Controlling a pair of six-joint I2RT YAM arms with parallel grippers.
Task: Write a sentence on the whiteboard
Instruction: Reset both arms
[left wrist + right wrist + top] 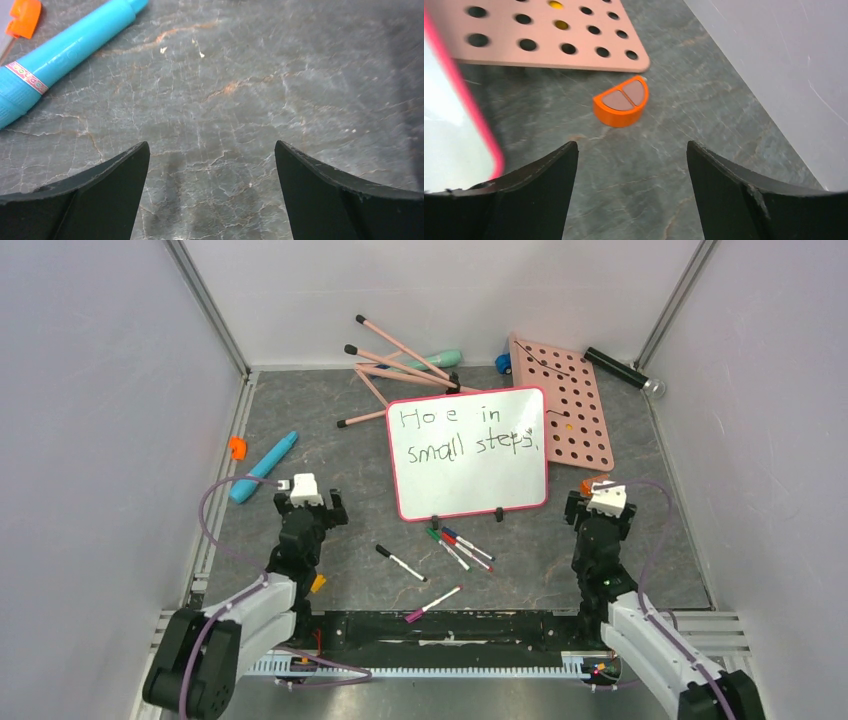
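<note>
Top view first. Shows a large glossy white whiteboard with a pink-red rim (470, 452) standing mid-table on the grey marbled tabletop (320, 430), its 2 o'clock corner overlapping a pink panel of round holes (575, 410). Carries thin black handwritten words in two lines (462, 435), ending "in" above "small steps"; first word not fully legible. Finds the left gripper (312, 510) at the board's 8 o'clock and the right gripper (600, 508) at its 4 o'clock, both apart from it. Has several loose thin markers (460, 548) at the board's 6 o'clock.

Left wrist view. Shows both dark fingers (110, 195) spread wide over bare stone, gripping nothing. Puts a turquoise plastic club (65, 50) and a small orange cap (22, 17) at 10 o'clock.

Right wrist view. Shows the dark fingers (534, 195) likewise parted and empty. Places an orange half-disc block (621, 102) at 12 o'clock, the holed panel beyond it, the board's rim at 9 o'clock.
</note>
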